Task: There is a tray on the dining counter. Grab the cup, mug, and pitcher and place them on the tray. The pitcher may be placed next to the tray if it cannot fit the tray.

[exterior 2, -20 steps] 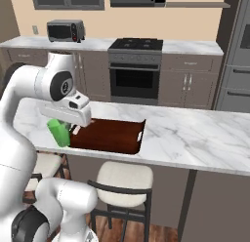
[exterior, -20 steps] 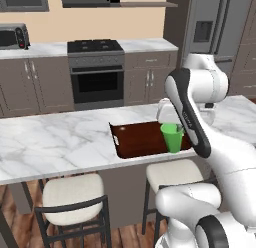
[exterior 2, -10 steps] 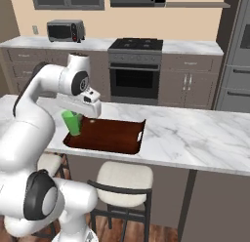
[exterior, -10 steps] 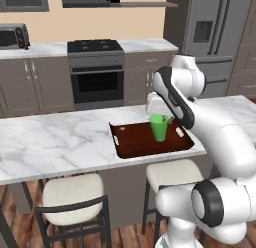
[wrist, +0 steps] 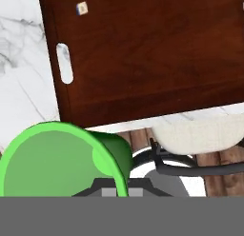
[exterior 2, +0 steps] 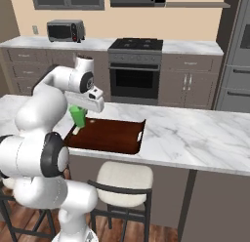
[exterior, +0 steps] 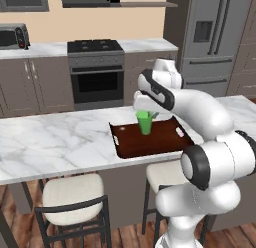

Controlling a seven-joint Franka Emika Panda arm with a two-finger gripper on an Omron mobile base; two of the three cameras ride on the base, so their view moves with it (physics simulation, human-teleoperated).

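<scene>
The green cup (exterior: 145,122) hangs upright over the far part of the dark wooden tray (exterior: 131,147), its rim up under the white hand. The fingers (exterior: 144,113) are closed on the cup near its top; in the left base view a grey finger shows at the right side of the rim. Whether the cup's base touches the tray floor or stands just above it cannot be told. In the right base view the cup (exterior 2: 77,115) sits below the hand, over the tray's (exterior 2: 114,138) left end, toward its far edge. In the hand view the cup (wrist: 62,161) shows from above, its open mouth bright green at the lower left, and the tray (wrist: 157,59) spreads beyond it with a cut-out handle slot along one end and a low rim.

The tray lies on the marble bench (exterior: 55,142), toward its near edge, with its long side running along the bench. Its floor is bare apart from the cup. In the right base view the bench (exterior 2: 195,133) runs on to the right of the tray, white with grey veins.

Two cushioned stools stand in front of the bench: one (exterior: 73,194) to the left, another partly hidden behind the robot's body. In the right base view a stool (exterior 2: 123,178) stands just below the tray's right end.

Behind the bench, against the back wall, are a black oven with a gas hob (exterior: 96,72), a toaster oven (exterior: 14,36) on the worktop, and a steel refrigerator (exterior: 220,37).
</scene>
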